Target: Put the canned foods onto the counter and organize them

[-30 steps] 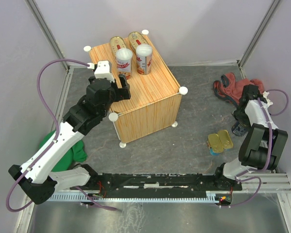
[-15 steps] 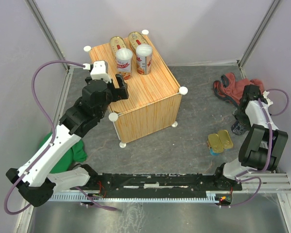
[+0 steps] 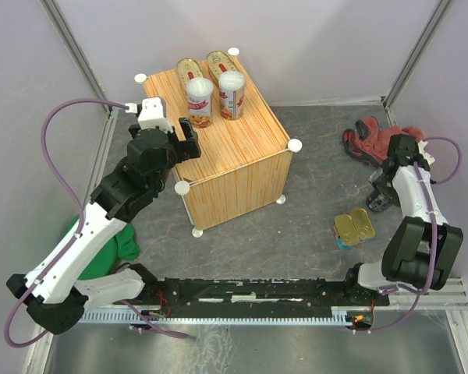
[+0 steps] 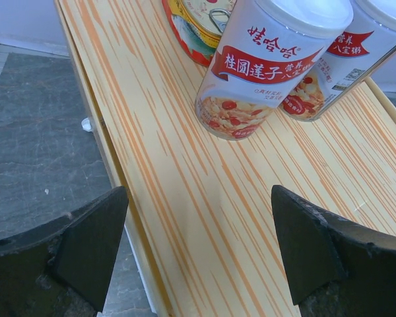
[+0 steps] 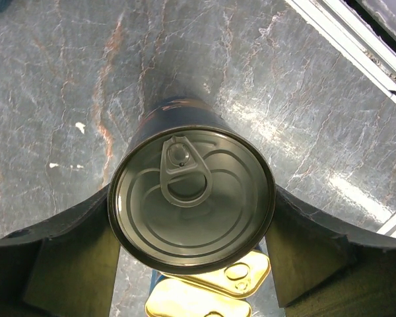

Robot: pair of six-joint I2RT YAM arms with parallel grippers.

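On the counter [image 3: 242,148] two oval gold cans [image 3: 189,67] lie at the back, and two tall white-lidded cans [image 3: 200,98] stand in front of them. My left gripper [image 3: 184,137] hovers open and empty over the counter's left edge. In the left wrist view the nearer tall can [image 4: 267,63] stands ahead of the left gripper [image 4: 198,221], over the bare wood counter [image 4: 204,198]. My right gripper [image 5: 191,218] is shut on the dark round can [image 5: 191,198], with a finger against each side; it shows as the dark round can [image 3: 379,202] in the top view. Two rectangular gold cans [image 3: 353,227] lie on the floor nearby.
A red cloth [image 3: 368,140] lies by the right wall behind my right arm. A green cloth [image 3: 118,243] sits under the left arm. White knobs [image 3: 295,145] mark the counter's corners. The rectangular gold cans [image 5: 211,290] lie just below the held can.
My right gripper has shut on the dark round can and shifted it slightly. My left gripper has drawn back leftward from the tall cans, still open.
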